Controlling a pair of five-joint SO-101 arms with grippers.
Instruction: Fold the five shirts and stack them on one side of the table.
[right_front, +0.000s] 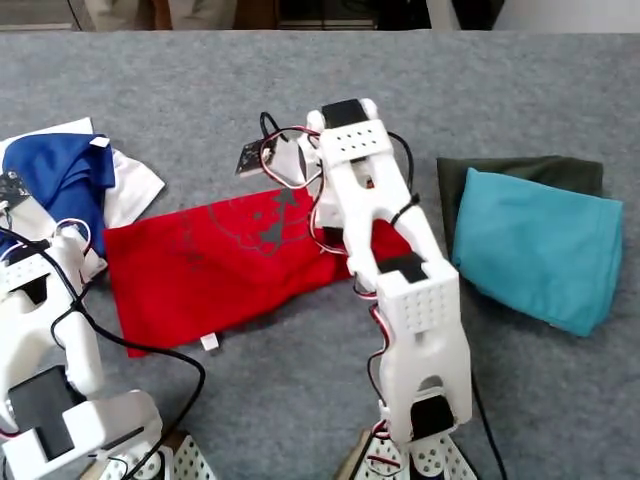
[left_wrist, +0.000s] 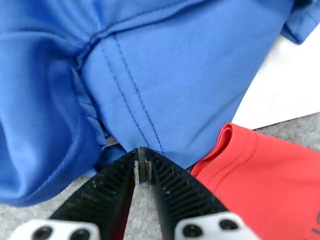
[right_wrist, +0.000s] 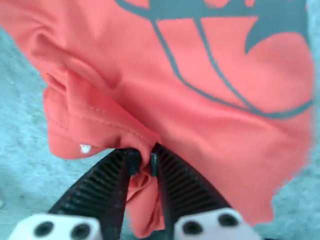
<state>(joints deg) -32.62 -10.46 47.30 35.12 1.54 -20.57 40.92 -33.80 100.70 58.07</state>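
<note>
**Desk:** Any writing legible?

**Photographer:** None. The red shirt lies spread mid-table. It carries a dark graphic and a small white tag at its near hem, too small to read.

**Desk:** The grippers?

**Photographer:** In the right wrist view, the right gripper is clamped on a bunched fold of the red shirt. In the left wrist view, the left gripper has its jaws pressed together at the blue shirt's edge; I cannot tell whether cloth is caught.

**Desk:** From above?

**Photographer:** The blue shirt lies on a white shirt by the left arm. A folded teal shirt rests on a dark green shirt at the high view's right.
</note>
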